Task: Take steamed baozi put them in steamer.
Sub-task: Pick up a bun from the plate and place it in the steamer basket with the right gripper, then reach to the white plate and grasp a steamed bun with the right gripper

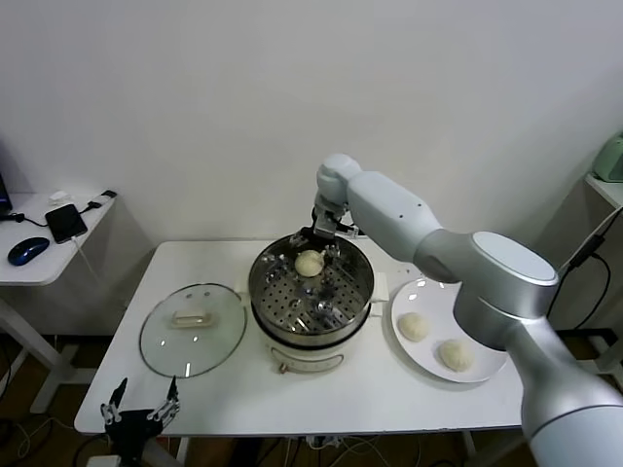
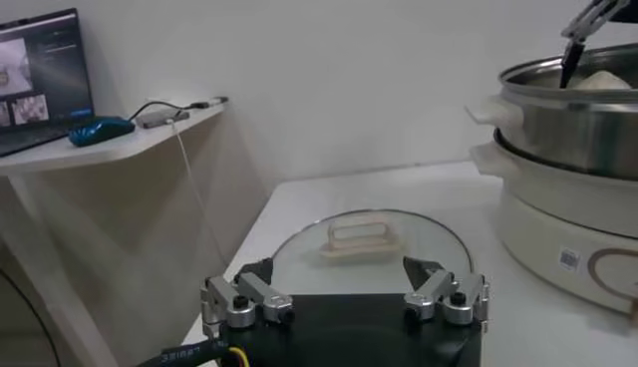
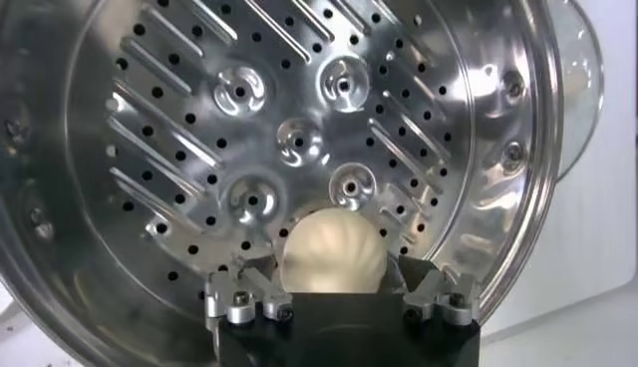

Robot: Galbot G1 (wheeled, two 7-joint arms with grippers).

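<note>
L hand [image 2: 344,299] open, in front of glass lid [image 2: 371,249] | steamer [image 2: 568,135] beside

a cream-white, smooth baozi bun [image 1: 310,263] lies on the shiny steel steamer's [image 1: 362,292] silver tray, dotted with dark holes. two more pale buns [image 1: 415,327] sit on a flat white plate [image 1: 421,294].

One baozi [image 1: 310,262] lies in steamer [image 1: 311,321]; two baozi [image 1: 435,341] outside.

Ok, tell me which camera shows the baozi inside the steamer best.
The right wrist view: the baozi fills the foreground on the perforated tray, between the open right claw. The head view shows it small at the steamer's far rim; the left wrist view shows only its top.
</note>
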